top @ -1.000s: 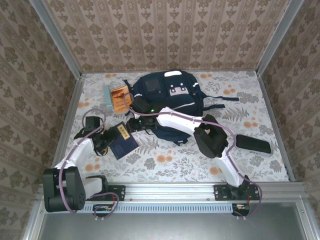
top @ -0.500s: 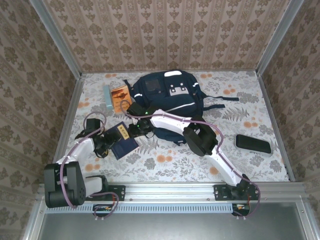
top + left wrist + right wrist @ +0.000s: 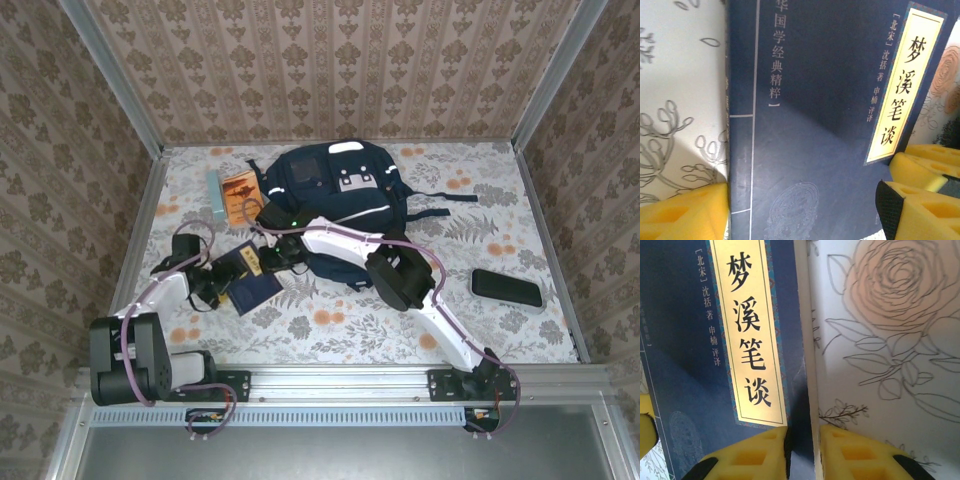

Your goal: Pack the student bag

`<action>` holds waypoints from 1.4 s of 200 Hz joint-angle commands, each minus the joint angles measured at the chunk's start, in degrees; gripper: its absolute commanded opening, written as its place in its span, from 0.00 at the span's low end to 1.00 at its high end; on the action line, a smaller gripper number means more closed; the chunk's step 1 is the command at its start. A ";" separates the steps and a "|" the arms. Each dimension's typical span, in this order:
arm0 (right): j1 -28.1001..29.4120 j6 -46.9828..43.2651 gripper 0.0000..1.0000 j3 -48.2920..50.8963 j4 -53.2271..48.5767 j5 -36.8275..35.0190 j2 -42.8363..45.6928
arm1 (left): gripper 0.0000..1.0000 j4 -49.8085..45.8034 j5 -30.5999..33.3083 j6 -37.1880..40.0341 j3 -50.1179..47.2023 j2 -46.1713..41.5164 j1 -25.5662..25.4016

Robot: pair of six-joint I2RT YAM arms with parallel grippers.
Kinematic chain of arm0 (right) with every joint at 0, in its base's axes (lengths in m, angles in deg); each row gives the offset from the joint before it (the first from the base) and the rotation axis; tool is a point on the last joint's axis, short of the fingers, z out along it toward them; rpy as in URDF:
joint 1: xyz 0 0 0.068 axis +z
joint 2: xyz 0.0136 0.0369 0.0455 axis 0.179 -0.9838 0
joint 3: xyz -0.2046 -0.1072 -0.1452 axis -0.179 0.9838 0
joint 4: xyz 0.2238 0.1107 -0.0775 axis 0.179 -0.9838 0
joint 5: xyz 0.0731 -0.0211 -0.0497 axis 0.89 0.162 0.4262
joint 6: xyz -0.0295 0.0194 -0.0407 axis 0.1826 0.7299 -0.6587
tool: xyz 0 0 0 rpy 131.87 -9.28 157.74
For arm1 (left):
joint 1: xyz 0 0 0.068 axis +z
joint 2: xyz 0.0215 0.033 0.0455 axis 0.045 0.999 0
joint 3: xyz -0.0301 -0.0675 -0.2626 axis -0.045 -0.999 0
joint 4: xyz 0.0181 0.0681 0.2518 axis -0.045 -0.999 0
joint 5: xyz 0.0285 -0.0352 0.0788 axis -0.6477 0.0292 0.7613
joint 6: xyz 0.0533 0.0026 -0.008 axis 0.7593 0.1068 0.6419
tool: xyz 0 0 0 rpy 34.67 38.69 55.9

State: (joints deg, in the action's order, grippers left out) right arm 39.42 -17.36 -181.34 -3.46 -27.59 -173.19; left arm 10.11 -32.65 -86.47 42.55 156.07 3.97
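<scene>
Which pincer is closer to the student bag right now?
Right. The right pincer is at the blue book, on its far edge, beside the near-left side of the student bag. The left pincer is at the book's opposite edge, farther from the bag.

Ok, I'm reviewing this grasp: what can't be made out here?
- Right wrist view: whether the right gripper is pinching the navy book; the bottom edge cuts off its pads.
- Top view: near side of the student bag, hidden behind the right arm.
- Top view: title of the orange book, too small.
</scene>
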 commanded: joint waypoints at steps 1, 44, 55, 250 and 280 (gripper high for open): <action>0.85 0.17 0.24 -0.68 -1.70 3.69 -2.75 | 0.76 9.75 -14.50 -0.98 1.30 -0.78 -0.69; -0.28 2.33 0.24 0.97 0.05 6.10 -2.42 | 0.71 11.33 -17.55 -3.10 2.06 -3.80 -0.76; -0.59 2.65 0.24 1.40 0.34 6.11 -2.31 | 0.69 10.92 -17.60 -3.25 2.15 -4.14 -0.69; -2.85 4.10 0.32 4.46 1.29 4.59 2.79 | 0.20 10.42 -12.71 -4.53 2.69 0.80 -0.68; -4.69 4.72 0.47 8.73 4.31 4.56 10.63 | 0.10 6.79 -10.04 -2.52 4.19 -0.52 -0.69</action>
State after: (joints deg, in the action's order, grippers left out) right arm 35.86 -13.34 -175.92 0.65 -23.13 -170.04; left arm 19.77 -44.32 -91.76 43.97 157.45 3.42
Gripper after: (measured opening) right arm 0.417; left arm 0.130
